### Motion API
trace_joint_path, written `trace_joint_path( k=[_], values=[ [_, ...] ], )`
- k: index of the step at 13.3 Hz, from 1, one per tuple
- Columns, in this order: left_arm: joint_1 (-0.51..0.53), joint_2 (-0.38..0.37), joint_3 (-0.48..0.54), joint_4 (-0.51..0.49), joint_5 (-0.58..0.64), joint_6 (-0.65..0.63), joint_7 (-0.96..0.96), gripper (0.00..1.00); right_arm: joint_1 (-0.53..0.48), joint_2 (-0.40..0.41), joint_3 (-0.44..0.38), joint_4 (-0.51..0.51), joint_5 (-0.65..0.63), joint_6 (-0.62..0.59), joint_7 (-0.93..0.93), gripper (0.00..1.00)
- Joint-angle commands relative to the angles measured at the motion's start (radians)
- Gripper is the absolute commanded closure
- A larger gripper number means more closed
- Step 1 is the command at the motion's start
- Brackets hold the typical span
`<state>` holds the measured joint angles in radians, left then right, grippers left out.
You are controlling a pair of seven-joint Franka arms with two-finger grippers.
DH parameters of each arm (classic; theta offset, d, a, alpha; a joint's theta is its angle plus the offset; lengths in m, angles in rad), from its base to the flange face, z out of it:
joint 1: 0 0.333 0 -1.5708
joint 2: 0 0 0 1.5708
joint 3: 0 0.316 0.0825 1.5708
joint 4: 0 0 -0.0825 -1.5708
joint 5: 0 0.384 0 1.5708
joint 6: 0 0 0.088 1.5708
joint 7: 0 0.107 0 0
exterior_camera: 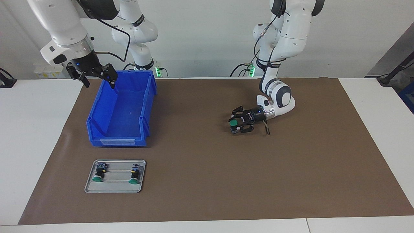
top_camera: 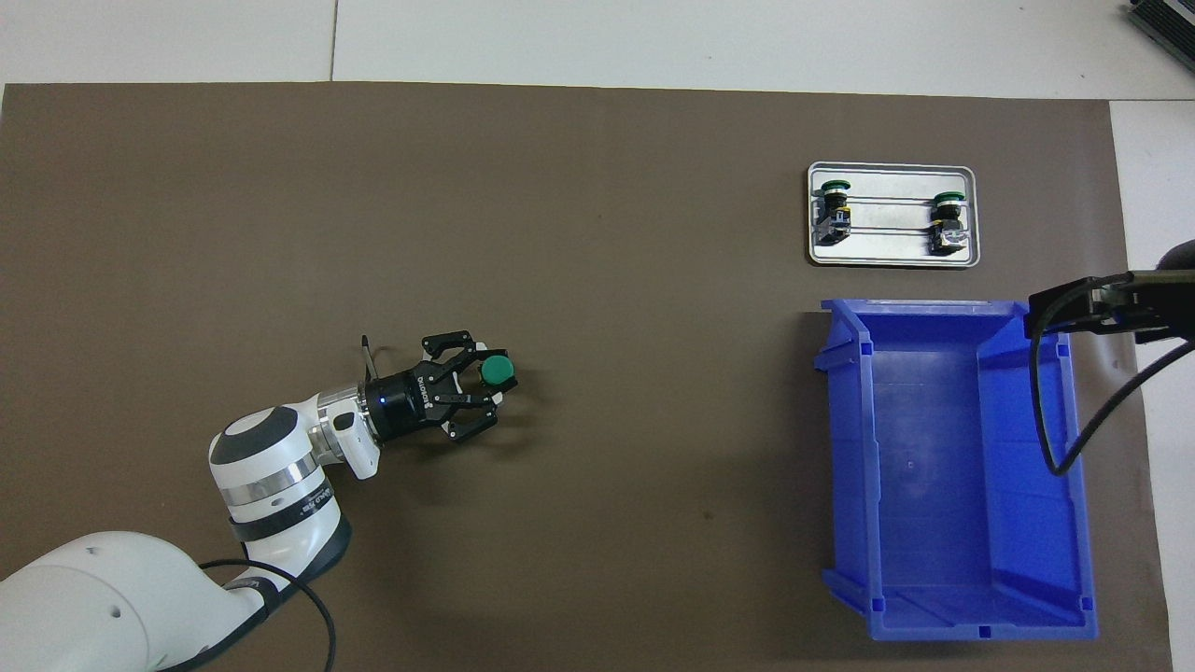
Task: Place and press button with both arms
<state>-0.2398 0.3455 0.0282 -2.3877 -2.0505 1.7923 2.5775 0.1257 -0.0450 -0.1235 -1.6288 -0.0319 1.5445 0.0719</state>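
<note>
The button (exterior_camera: 233,123) (top_camera: 497,371) shows its round green cap between the fingers of my left gripper (exterior_camera: 237,124) (top_camera: 481,381). That gripper is shut on the button and lies nearly level, low over the brown mat (exterior_camera: 207,181) near the middle of the table. My right gripper (exterior_camera: 99,82) hangs open and holds nothing, raised over the end of the blue bin (exterior_camera: 147,106) that is farther from the robots. In the overhead view only part of the right gripper (top_camera: 1102,308) shows, over the bin's wall.
The blue bin (top_camera: 934,448) has nothing in it. A small metal tray (exterior_camera: 116,185) (top_camera: 892,247) lies farther from the robots than the bin, with two green-capped buttons on it. White table borders the mat.
</note>
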Motion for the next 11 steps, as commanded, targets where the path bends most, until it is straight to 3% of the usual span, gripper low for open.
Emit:
trace_joint_path(
  k=[1, 11],
  values=[
    [0.008, -0.003, -0.005, -0.013, -0.042, -0.004, -0.016, 0.88, -0.008, -0.012, 0.005, -0.002, 0.014, -0.014, -0.023, 0.00],
    [-0.004, -0.005, -0.008, -0.045, -0.129, -0.002, -0.036, 0.90, -0.008, -0.012, 0.005, -0.002, 0.014, -0.014, -0.023, 0.00]
  ],
)
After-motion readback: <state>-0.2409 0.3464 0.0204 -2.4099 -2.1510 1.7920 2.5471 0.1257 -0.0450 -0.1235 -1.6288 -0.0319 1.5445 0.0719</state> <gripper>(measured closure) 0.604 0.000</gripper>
